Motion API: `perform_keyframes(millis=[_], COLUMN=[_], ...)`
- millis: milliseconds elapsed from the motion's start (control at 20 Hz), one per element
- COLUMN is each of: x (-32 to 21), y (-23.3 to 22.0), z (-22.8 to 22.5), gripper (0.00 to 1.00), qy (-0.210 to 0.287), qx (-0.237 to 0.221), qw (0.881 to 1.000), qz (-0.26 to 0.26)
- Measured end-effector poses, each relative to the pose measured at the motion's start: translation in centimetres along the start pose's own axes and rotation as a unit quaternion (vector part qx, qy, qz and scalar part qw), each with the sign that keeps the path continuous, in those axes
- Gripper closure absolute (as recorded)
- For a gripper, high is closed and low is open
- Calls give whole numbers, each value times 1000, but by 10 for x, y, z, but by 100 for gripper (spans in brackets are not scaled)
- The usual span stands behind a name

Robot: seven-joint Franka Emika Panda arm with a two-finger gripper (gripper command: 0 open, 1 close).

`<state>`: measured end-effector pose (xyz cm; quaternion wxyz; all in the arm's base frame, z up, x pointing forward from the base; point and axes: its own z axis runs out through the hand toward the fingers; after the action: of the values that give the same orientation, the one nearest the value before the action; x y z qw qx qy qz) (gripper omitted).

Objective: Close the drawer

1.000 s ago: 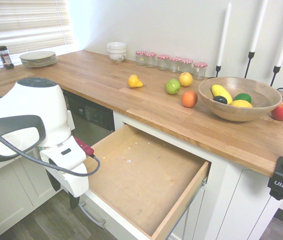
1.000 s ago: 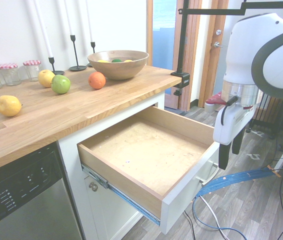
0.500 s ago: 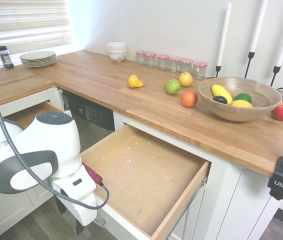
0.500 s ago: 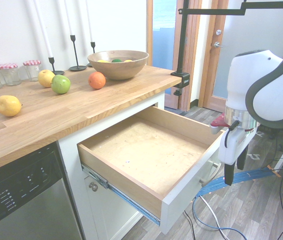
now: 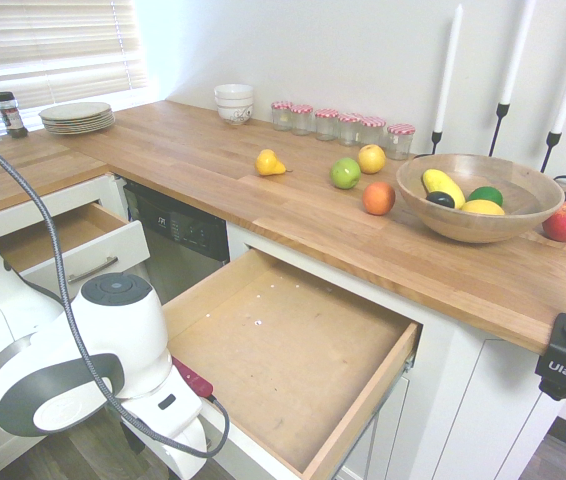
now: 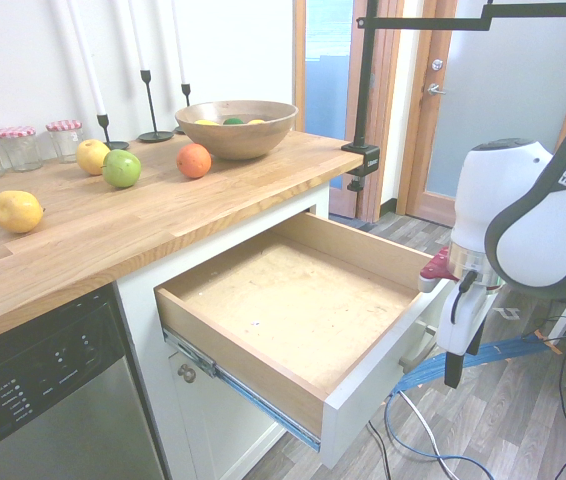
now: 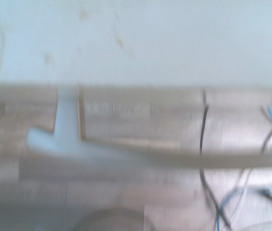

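Note:
The wide drawer (image 5: 293, 350) stands fully pulled out under the wooden counter, its brown board bottom (image 6: 303, 300) bare. Its white front panel (image 6: 363, 400) faces the floor side. My gripper (image 6: 463, 372) hangs fingers-down just outside that panel's far end, below the drawer's rim, open and holding nothing. In the first exterior view the arm's white wrist (image 5: 163, 420) shows at the panel; one dark finger shows below it, near the picture's bottom edge. The blurred wrist view shows the white panel (image 7: 136, 38) and the silver bar handle (image 7: 150, 155) over wood floor.
A smaller drawer (image 5: 73, 240) is open left of the dishwasher (image 5: 178, 235). The counter carries a wooden fruit bowl (image 5: 478, 225), loose fruit (image 5: 346, 173), jars (image 5: 343, 122) and candlesticks. Blue cables (image 6: 483, 352) lie on the floor beside the gripper.
The arm has come down along the drawer's front, from above its rim to below it. The drawer has not moved. The smaller drawer is now uncovered.

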<state>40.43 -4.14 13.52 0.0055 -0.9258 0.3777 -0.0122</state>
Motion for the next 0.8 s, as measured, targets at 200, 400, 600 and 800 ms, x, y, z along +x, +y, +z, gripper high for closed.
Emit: perform_keyframes(millis=[200,400,600,800], x=[-9,-9,-7,-6], y=[-6,-3,-3,-3], z=[15,22,20,20], gripper=[100,100,100,100], qy=[9,14,23,24], qx=[15,21,26,26], qw=[1000,1000,999,999], qz=[-8,-7,-3,-3])
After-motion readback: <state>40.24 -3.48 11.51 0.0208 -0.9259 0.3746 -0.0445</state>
